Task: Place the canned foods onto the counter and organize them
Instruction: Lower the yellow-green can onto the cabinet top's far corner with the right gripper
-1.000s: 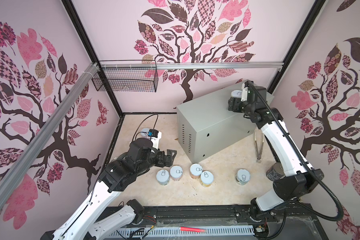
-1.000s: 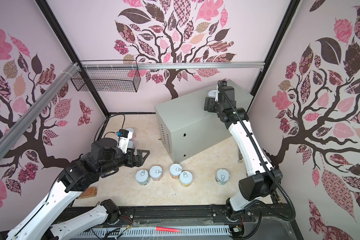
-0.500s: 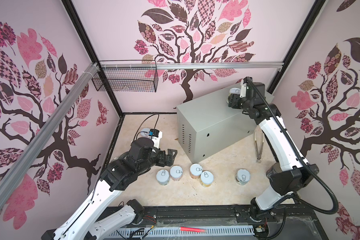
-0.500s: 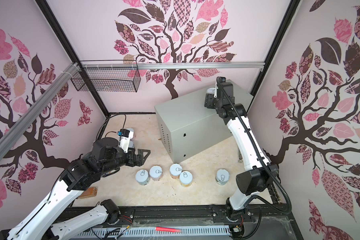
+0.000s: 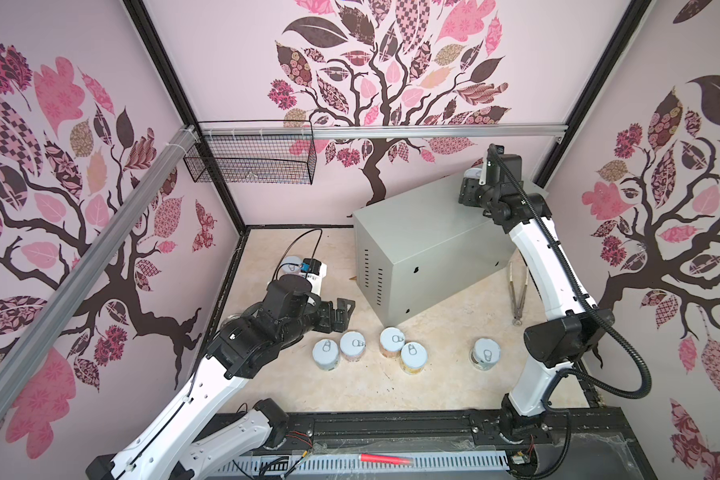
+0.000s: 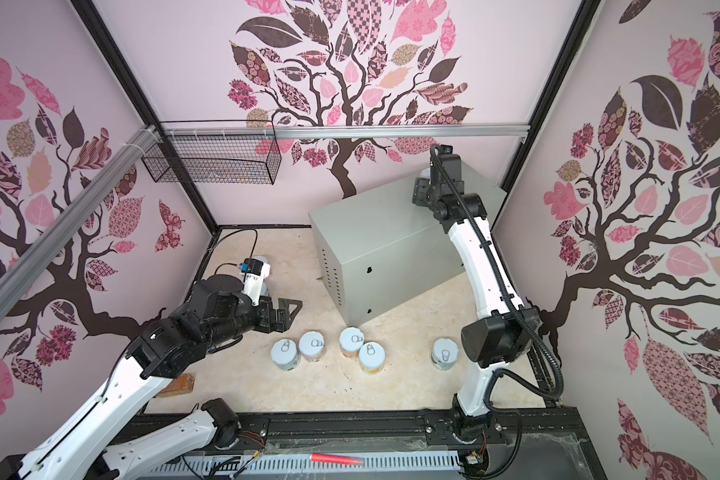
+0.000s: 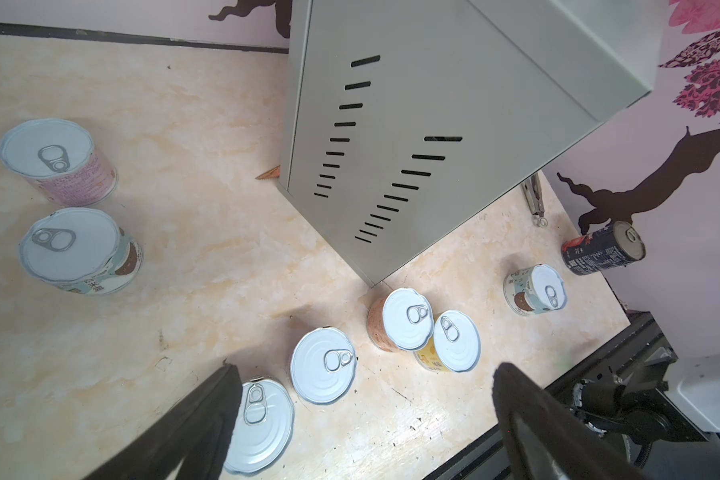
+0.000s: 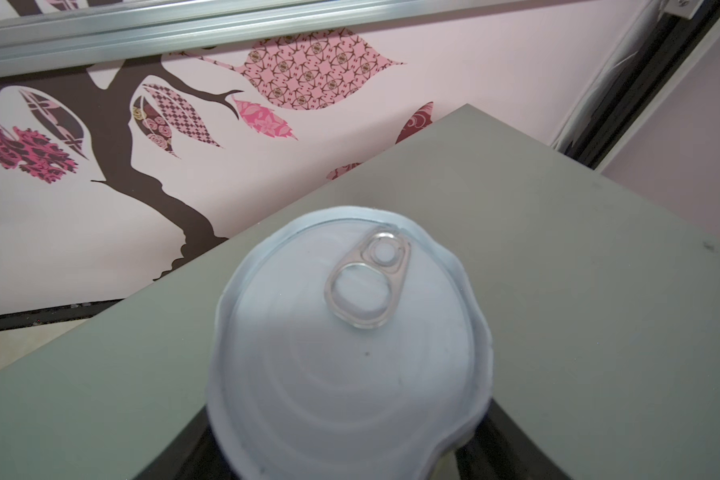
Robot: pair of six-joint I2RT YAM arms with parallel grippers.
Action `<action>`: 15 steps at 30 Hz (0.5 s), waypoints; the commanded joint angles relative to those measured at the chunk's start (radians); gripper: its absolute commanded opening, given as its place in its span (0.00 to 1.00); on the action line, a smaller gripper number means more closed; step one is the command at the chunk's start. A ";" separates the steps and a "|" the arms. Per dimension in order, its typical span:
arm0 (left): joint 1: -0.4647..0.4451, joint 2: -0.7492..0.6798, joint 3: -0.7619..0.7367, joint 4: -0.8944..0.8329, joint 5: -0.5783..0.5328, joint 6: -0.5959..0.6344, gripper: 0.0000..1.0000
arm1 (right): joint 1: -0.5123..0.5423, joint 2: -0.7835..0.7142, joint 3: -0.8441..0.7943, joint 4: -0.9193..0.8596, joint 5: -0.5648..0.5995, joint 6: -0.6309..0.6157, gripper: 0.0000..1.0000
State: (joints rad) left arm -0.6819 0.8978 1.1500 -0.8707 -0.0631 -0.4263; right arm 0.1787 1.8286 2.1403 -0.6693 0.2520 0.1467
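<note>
The counter (image 5: 433, 232) is a light-grey metal box with vent slots (image 7: 375, 166), standing at the back right. My right gripper (image 5: 472, 185) is above the counter's top near its far edge, shut on a short can with a pale pull-tab lid (image 8: 350, 353). Whether that can rests on the top I cannot tell. Several short cans (image 5: 353, 345) stand on the floor in front of the counter. My left gripper (image 7: 366, 374) hovers open above the leftmost ones (image 7: 262, 419), holding nothing. A dark-labelled tall can (image 7: 601, 249) lies near the right wall.
Two more short cans (image 7: 57, 160) stand on the left of the floor. Metal tongs (image 5: 518, 286) lie right of the counter, beside the right arm. A black wire basket (image 5: 250, 160) hangs on the back-left rail. A red pen (image 5: 385, 459) lies on the front rail.
My right gripper's jaws have narrowed onto the can and it has shifted slightly toward the back wall over the counter. The left arm has hardly moved.
</note>
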 commanded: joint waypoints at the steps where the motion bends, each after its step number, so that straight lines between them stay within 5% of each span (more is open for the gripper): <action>1: 0.004 0.002 -0.034 0.025 -0.004 0.011 0.98 | -0.047 0.049 0.065 -0.032 0.014 0.020 0.68; 15: 0.008 0.028 -0.074 0.061 -0.008 0.017 0.98 | -0.101 0.169 0.193 -0.038 -0.075 -0.006 0.68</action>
State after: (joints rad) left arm -0.6800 0.9249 1.1023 -0.8398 -0.0635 -0.4210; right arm 0.0811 1.9408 2.2868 -0.6830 0.2146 0.1471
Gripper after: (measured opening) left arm 0.981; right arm 0.717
